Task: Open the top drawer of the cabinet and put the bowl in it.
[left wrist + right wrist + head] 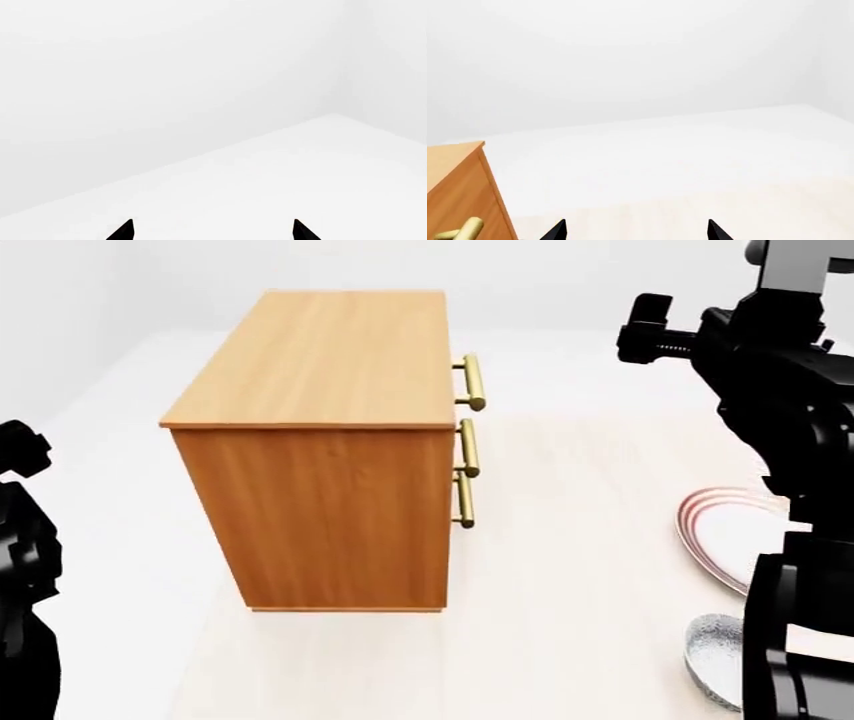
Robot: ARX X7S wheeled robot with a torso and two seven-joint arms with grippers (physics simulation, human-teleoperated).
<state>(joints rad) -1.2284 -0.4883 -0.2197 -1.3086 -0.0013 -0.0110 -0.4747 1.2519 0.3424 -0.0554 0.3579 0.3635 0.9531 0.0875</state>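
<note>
The cabinet [327, 455] stands on the pale floor [561, 540] with its side turned toward the head camera and its three brass handles showing along its right edge. The top drawer [469, 382] sits flush with the front, closed, as do the two below it; nothing of their insides shows. The bowl [714, 658] rests on the floor at the lower right, well apart from the cabinet, partly hidden by the right arm [787, 440], and its inside cannot be made out. Just beyond it lies a red-ringed plate [727, 530].

The left end effector [212, 231] has its two black tips spread wide, holding and touching nothing. The right end effector [636, 231] is likewise spread and empty, near the cabinet's upper corner and a handle [460, 231].
</note>
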